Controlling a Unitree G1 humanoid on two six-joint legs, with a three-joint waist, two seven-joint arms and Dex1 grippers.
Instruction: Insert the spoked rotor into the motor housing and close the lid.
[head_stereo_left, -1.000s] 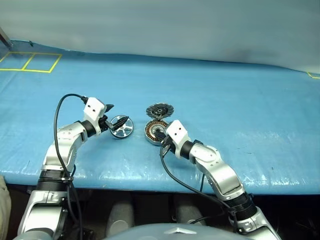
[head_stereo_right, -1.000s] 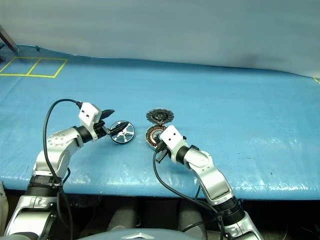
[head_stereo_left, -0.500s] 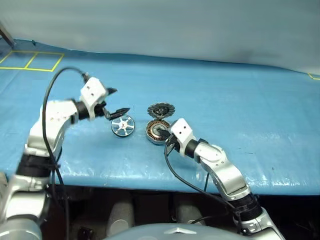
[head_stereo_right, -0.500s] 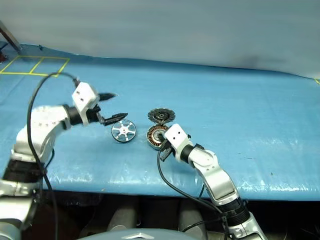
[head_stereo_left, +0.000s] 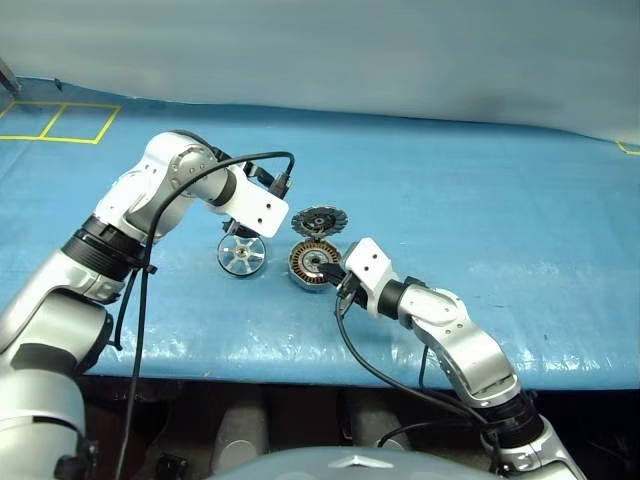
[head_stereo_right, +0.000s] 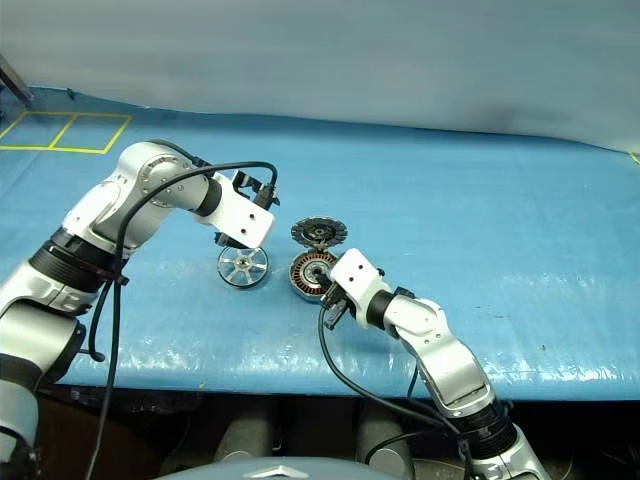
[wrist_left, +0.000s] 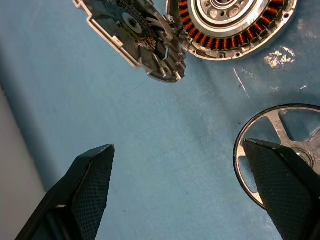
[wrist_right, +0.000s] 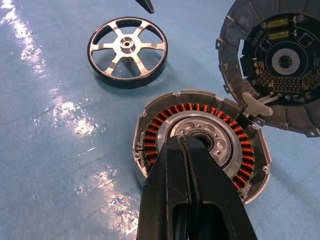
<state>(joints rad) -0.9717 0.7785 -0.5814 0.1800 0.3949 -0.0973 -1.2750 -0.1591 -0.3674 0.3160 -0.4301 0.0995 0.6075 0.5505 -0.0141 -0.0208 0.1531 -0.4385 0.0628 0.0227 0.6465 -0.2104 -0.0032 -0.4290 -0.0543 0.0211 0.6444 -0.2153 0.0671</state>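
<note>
Left gripper is hanging just above the blue sheet with its two black fingers spread wide, gripping nothing; one fingertip is overlapping the rim of the spoked rotor in the left wrist view, contact unclear. Spoked rotor is lying flat on the sheet, directly below the left wrist, to the left of the motor housing and apart from it. Motor housing is sitting open side up, copper windings showing around the silver hub. Lid is lying on the far side of the housing, edges touching or nearly so; in the right wrist view its upturned face is showing a dark circuit board with a silver finned rim. Right gripper is parked at the near right edge of the housing with fingers pressed together, tips pointing over the windings toward the hub, holding nothing. Yellow tape squares are sitting at the far left corner of the sheet.
</note>
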